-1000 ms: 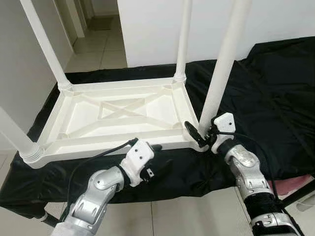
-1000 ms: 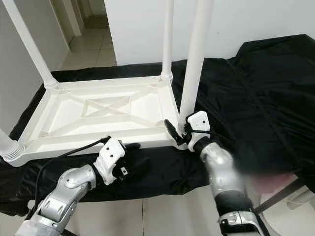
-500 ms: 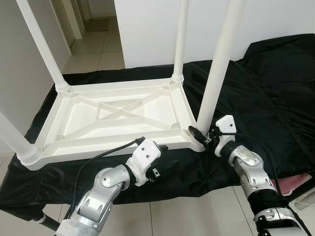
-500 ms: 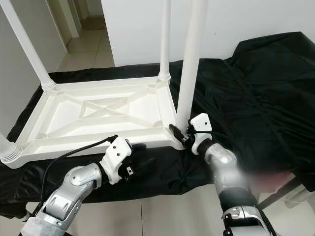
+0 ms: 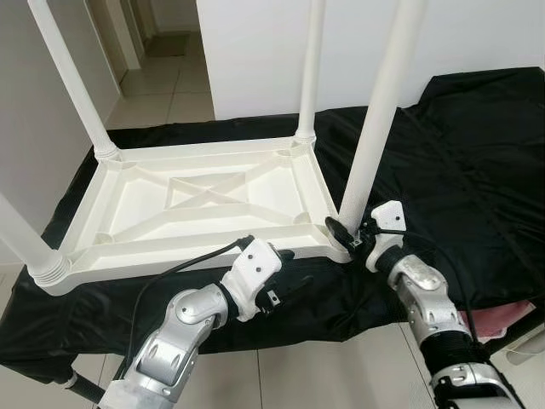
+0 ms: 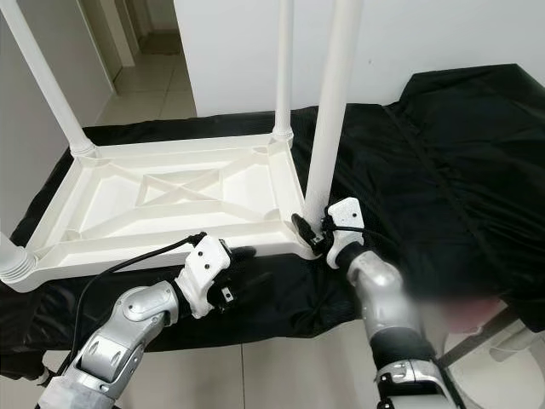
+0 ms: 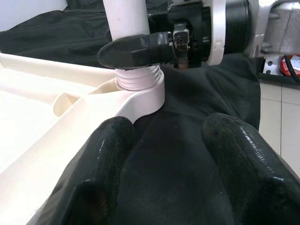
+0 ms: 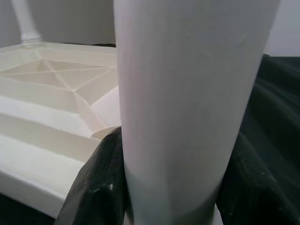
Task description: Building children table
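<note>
The white plastic children's table (image 5: 196, 247) lies upside down on a black cloth (image 5: 460, 153), with its legs pointing up. My right gripper (image 5: 349, 237) is shut on the near right leg (image 5: 375, 119), low down just above its threaded socket; the right wrist view has the leg (image 8: 187, 93) between both fingers. My left gripper (image 5: 289, 271) is open and hovers over the cloth just in front of the table's front rim. In the left wrist view its fingers (image 7: 108, 150) point at that corner socket (image 7: 140, 86), with only cloth between them.
Three other legs stand up: far left (image 5: 72, 81), far right (image 5: 311, 68) and near left (image 5: 21, 239). A white wall rises behind, and a tiled hallway (image 5: 162, 77) runs off at the back left. Something pink (image 5: 502, 315) lies low on the right.
My left gripper has moved forward and to the right, closer to the table's front rim. The right gripper has stayed on the leg. The camera has shifted slightly.
</note>
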You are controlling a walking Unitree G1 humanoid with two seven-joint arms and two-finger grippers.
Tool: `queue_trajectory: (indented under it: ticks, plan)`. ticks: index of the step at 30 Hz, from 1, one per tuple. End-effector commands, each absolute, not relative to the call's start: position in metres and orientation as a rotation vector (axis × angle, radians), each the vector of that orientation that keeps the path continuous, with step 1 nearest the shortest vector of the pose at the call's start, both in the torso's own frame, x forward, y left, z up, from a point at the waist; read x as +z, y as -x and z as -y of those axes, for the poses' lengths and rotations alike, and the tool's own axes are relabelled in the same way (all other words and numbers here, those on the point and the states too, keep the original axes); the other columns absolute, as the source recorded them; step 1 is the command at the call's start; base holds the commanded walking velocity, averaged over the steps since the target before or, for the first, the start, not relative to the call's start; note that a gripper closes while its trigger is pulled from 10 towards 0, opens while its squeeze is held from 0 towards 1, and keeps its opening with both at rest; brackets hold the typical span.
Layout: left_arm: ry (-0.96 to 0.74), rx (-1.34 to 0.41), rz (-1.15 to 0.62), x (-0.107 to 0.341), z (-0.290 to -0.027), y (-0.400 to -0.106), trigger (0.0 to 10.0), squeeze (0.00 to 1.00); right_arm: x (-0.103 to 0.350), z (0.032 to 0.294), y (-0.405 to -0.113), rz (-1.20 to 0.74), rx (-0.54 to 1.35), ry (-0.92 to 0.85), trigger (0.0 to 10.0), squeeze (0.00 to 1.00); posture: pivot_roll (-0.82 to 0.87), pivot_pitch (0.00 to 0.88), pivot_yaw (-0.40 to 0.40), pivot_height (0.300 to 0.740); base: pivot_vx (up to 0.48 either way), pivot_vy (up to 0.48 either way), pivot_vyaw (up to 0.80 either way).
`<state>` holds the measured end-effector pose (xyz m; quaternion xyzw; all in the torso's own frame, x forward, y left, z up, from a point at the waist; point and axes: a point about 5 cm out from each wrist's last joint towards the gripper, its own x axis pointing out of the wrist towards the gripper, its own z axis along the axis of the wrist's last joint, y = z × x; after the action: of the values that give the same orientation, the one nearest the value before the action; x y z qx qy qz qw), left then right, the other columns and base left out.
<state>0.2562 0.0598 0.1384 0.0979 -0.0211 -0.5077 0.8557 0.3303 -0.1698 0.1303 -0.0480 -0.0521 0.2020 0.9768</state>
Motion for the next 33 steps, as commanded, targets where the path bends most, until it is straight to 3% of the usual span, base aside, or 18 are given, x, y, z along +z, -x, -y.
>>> queue_trajectory:
  ticks: [1, 16, 20, 32, 33]
  plan:
    - [-0.210, -0.982, 0.033, 0.138, -0.065, -0.261, 10.0, 0.00, 0.120, 0.166, -0.329, 0.048, 0.366, 0.066, 10.0, 0.00, 0.01, 0.000, 0.057, 0.740, 0.000, 0.000, 0.00]
    - [-0.205, -0.937, 0.040, 0.140, -0.069, -0.271, 10.0, 0.00, 0.116, 0.138, -0.312, 0.029, 0.004, -0.077, 10.0, 0.00, 0.00, 0.000, 0.040, 0.740, 0.000, 0.000, 0.00]
    - [-0.192, -0.930, 0.047, 0.140, -0.067, -0.272, 10.0, 0.00, 0.117, 0.118, -0.305, 0.034, -0.107, -0.125, 10.0, 0.00, 0.00, 0.000, 0.030, 0.740, 0.000, 0.000, 0.00]
    - [-0.196, -0.914, 0.050, 0.139, -0.071, -0.274, 10.0, 0.00, 0.127, 0.121, -0.302, 0.094, -0.090, -0.118, 10.0, 0.00, -0.01, 0.000, 0.014, 0.740, 0.000, 0.000, 0.00]
    - [-0.194, -0.907, 0.051, 0.139, -0.071, -0.275, 10.0, 0.00, 0.127, 0.124, -0.302, 0.093, -0.096, -0.116, 10.0, 0.65, -0.01, 0.000, 0.013, 0.740, 0.000, 0.000, 0.00]
